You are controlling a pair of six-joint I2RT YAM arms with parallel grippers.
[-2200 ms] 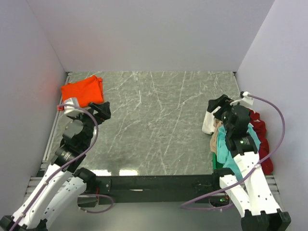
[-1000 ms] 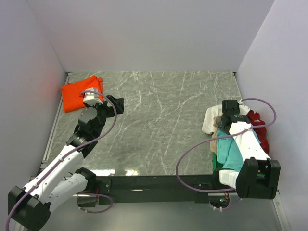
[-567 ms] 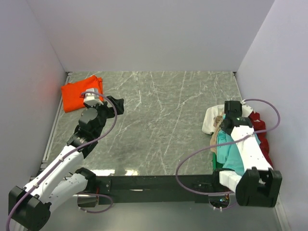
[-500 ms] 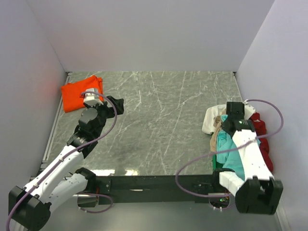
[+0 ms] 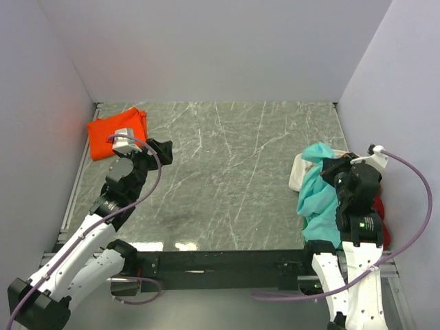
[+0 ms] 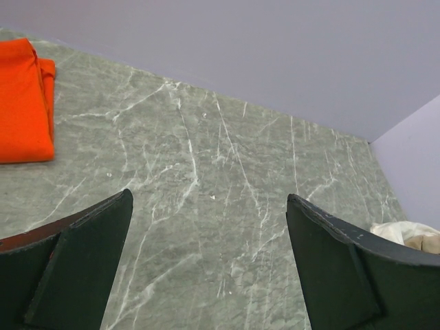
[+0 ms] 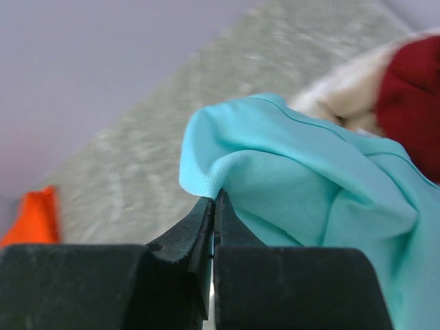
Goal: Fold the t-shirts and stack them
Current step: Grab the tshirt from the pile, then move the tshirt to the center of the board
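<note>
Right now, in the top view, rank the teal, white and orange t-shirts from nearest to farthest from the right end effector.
Measured from the right end effector:
1. The teal t-shirt: pinched in its shut jaws, on the right side.
2. The white t-shirt: in the right-hand pile, beside the teal one on its left.
3. The orange t-shirt: far left corner of the table.

The tabletop (image 5: 227, 172) is grey-green marble with white veins. All plain: a teal t-shirt (image 5: 316, 199), orange t-shirt (image 5: 118, 132), dark red t-shirt (image 7: 412, 96), cream-white t-shirt (image 7: 344, 86). Black: left pincer (image 6: 208, 199), right pincer (image 7: 213, 206).
</note>
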